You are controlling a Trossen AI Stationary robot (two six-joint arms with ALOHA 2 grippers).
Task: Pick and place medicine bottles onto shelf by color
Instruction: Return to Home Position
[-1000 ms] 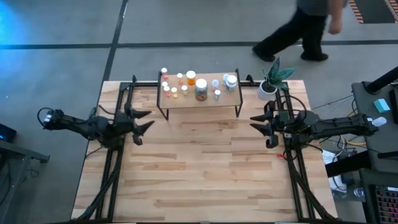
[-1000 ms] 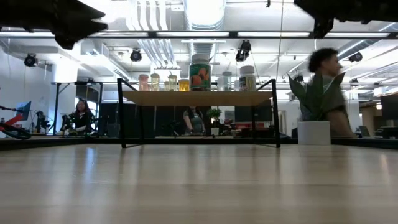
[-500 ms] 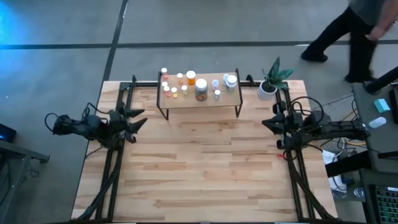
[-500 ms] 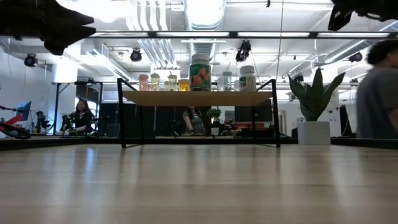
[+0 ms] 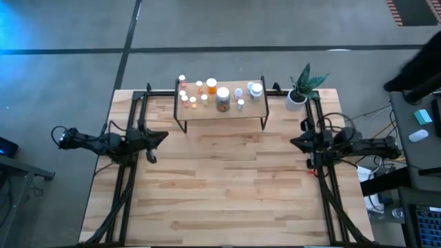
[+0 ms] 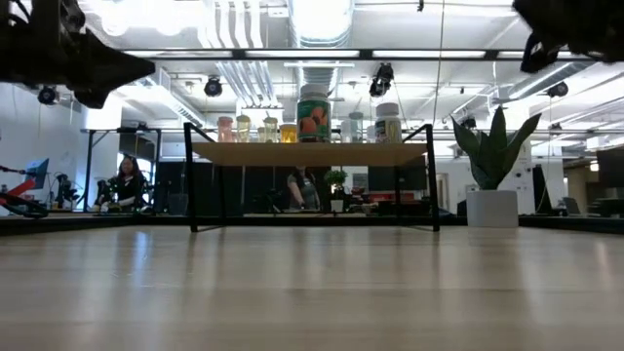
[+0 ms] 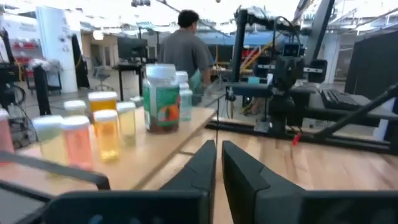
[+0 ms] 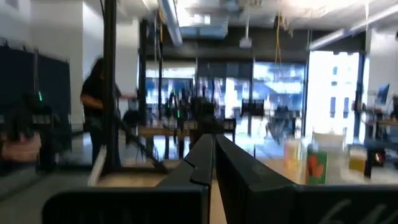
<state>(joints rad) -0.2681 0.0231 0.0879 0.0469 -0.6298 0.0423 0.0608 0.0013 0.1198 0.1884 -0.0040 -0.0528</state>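
Several medicine bottles (image 5: 222, 98), orange, red, yellow, clear and white, stand upright on their bases on the shelf (image 5: 220, 111), a light-wood board on black legs at the table's far edge. The low view shows the bottles (image 6: 314, 112) in a row on the shelf board (image 6: 310, 153). My left gripper (image 5: 162, 136) hangs at the table's left side, shut and empty, pointing level toward the right. The bottles (image 7: 160, 99) show beyond its fingers (image 7: 217, 146). My right gripper (image 5: 293, 142) is at the right side, shut and empty (image 8: 212, 140).
A potted green plant (image 5: 303, 86) stands at the far right corner beside the shelf. Black frame rails run along the table's left (image 5: 125, 186) and right (image 5: 332, 200) sides. Bare wood planks (image 5: 220, 186) lie between the arms, in front of the shelf.
Both arms have drawn back toward their own sides of the table and sunk lower. My left gripper has shut from open, and my right gripper has shut as well. The bottles have stayed on the shelf. A person has walked past the far edge toward the right.
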